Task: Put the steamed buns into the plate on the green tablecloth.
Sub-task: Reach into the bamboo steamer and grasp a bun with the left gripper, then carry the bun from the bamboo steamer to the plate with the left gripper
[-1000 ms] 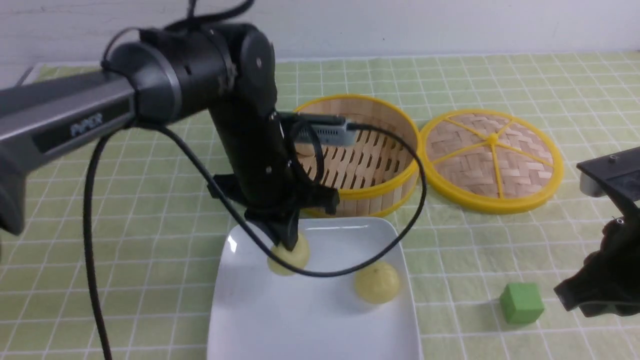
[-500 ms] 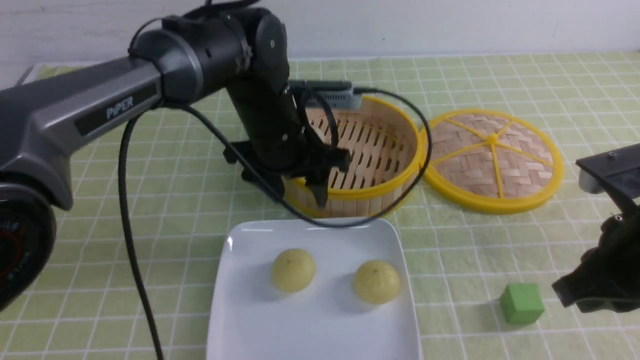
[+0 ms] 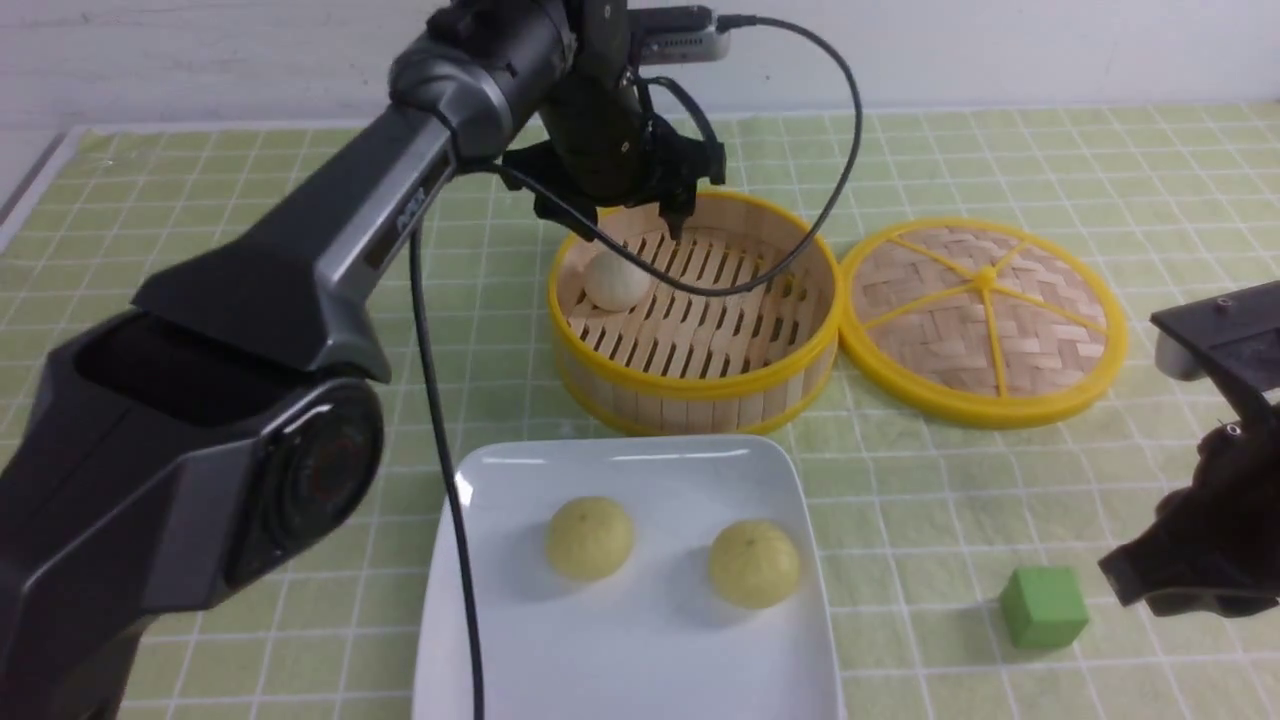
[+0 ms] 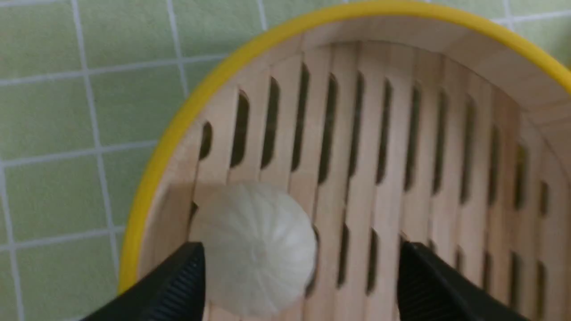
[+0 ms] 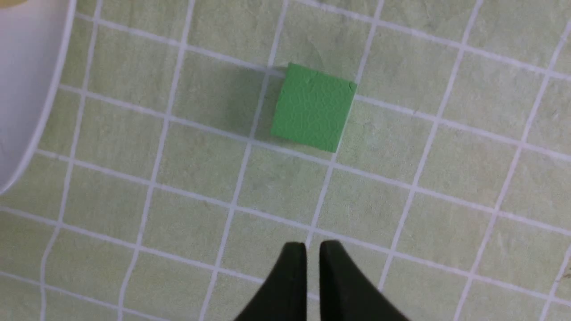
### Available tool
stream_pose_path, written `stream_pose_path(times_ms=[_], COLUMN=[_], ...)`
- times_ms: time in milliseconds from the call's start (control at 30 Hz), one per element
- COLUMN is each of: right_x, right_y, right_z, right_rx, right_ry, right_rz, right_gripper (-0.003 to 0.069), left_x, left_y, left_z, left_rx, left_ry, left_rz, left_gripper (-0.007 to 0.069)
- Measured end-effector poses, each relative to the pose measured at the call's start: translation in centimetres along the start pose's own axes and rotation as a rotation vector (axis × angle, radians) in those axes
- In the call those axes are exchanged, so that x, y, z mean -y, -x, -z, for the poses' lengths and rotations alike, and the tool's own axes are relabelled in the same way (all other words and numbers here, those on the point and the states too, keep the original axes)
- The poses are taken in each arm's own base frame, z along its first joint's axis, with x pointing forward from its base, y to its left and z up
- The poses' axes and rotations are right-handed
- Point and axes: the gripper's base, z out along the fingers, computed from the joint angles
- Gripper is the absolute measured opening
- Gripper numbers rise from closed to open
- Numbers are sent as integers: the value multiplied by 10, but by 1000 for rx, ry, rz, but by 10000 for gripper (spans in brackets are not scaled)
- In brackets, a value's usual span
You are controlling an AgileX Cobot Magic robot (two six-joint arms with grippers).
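Two pale yellow steamed buns (image 3: pixel 589 538) (image 3: pixel 753 562) rest on the white square plate (image 3: pixel 620 655), which lies on the green tablecloth (image 3: pixel 930 500) at the front. An off-white steamed bun (image 3: pixel 615 280) (image 4: pixel 254 249) sits inside the bamboo steamer (image 3: pixel 690 385), near its left wall. Above that steamer hangs my left gripper (image 3: pixel 645 225) (image 4: pixel 299 249), open, holding nothing; the off-white bun lies below it, close to one fingertip (image 4: pixel 187 267). My right gripper (image 5: pixel 313 245) hovers low at the right, shut with only a thin slit and nothing in it.
The steamer's woven lid (image 3: pixel 985 320) lies flat to the right of the steamer. A green cube (image 3: pixel 1043 607) (image 5: pixel 313 107) stands on the cloth between the plate and my right gripper. The left arm's cable loops over the steamer's rim.
My left gripper moved away from a yellow bun on the plate, opened, rose and swung back over the steamer. The off-white bun has come into sight. The right arm barely moved.
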Motion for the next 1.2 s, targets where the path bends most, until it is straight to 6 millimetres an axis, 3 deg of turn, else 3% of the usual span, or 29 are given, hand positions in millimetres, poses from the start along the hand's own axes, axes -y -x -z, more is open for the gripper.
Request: stream_pose_path(times_ms=[200,267,333,367,400,433,467,600,700,800,900,933,967,1133,1200], right_x=[-1,-1,-2,-2,-2,-2,-2,-3,-3,-3,-3,-3,-3,-3,-3], right_y=[0,0,0,0,0,0,0,0,0,0,0,0,0,0,0], right_z=[0,0,0,0,0,0,0,0,0,0,0,0,0,0,0], right_rx=[1,4,5,5,4,4,4,4,3,2,1,1,1,0,0], right_ry=[7,14,19,19,21,23,25,28,31,31,34,34,34,35,35], right_rz=[-5,-9,-12,-12,-14,-15,-16,-18,-21,-21,-23,-23,-23,-22,-22], right_gripper=[78,82,85,86,87,90,90,92,93,97,99,100,102,108,111], left_x=[-9,-9,-8,-8,-7,-5,-4,0,6,10,7,7,5,3,3], left_y=[-4,-6,-9,-9,-10,-10,-10,-8,1,19,28,28,28,10,-17], left_z=[-30,-36,-41,-41,-42,-42,-40,-25,18,91,148,152,183,219,214], left_rx=[7,3,-11,-11,-19,-27,-29,-45,-39,102,214,221,271,233,110], left_ry=[80,79,67,67,58,43,31,-14,-62,-103,-109,-110,-120,-168,-185], left_rz=[-35,-35,-29,-29,-23,-17,-17,-19,-17,-78,-125,-126,-133,-133,-148], left_gripper=[538,477,356,342,270,150,92,32,29,29,29,29,29,30,30])
